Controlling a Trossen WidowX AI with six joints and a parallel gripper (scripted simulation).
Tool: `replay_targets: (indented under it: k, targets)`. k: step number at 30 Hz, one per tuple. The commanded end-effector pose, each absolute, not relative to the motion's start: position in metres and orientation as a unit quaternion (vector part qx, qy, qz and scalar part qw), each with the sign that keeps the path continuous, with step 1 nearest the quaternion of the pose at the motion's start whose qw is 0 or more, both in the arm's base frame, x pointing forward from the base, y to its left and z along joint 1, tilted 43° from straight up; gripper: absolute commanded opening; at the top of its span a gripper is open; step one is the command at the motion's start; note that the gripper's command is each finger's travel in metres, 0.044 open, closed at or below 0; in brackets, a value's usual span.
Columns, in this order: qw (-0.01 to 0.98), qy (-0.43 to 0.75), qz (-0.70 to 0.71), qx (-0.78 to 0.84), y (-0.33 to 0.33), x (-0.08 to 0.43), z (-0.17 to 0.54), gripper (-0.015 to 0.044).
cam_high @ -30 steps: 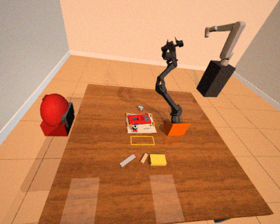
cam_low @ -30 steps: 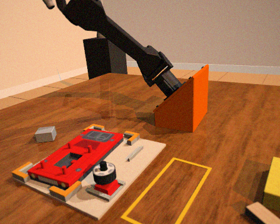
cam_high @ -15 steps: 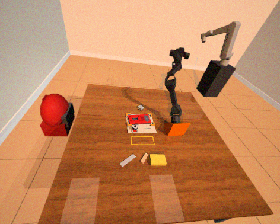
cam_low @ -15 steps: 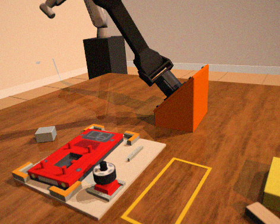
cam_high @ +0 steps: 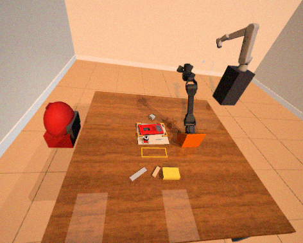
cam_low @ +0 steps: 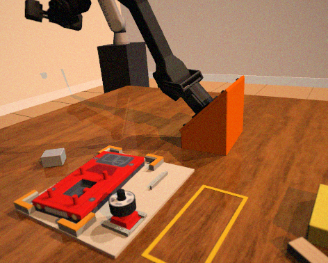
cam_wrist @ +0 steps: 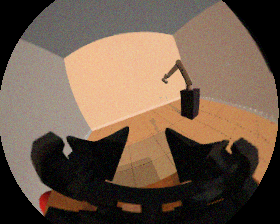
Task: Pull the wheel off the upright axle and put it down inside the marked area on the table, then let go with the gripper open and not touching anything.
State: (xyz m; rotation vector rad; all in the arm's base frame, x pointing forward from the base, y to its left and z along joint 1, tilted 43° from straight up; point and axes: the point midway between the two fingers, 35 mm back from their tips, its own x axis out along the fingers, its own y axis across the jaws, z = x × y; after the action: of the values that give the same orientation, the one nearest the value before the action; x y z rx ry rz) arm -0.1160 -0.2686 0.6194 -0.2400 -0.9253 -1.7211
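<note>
I see my gripper raised high above the table, jaws parted with nothing between them. The wheel sits on its axle, beside the yellow marked area.

The table is brown wood with darker grain streaks and two pale patches near its front edge. The wheel is black with a grey face, on a red base. Beside it lies a red plate with orange corner brackets (on a cream board). The marked area is outlined in yellow. The arm's stand is orange; the block near the front is yellow.
</note>
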Motion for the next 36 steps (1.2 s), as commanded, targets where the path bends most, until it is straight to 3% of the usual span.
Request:
replay_targets:
  k: [1,10,19,27,36]
  targets:
    - [0.579,-0.372,-0.725,-0.047,-0.304,-0.097,0.598,0.0300]
    - [0.644,-0.286,-0.704,0.090,-0.382,-0.017,0.528,0.0300]
    - [0.702,-0.155,-0.668,0.193,-0.419,0.096,0.446,0.0300]
    - [0.744,-0.013,-0.623,0.242,-0.406,0.204,0.371,0.0300]
    - [0.770,0.164,-0.563,0.252,-0.345,0.310,0.282,0.0300]
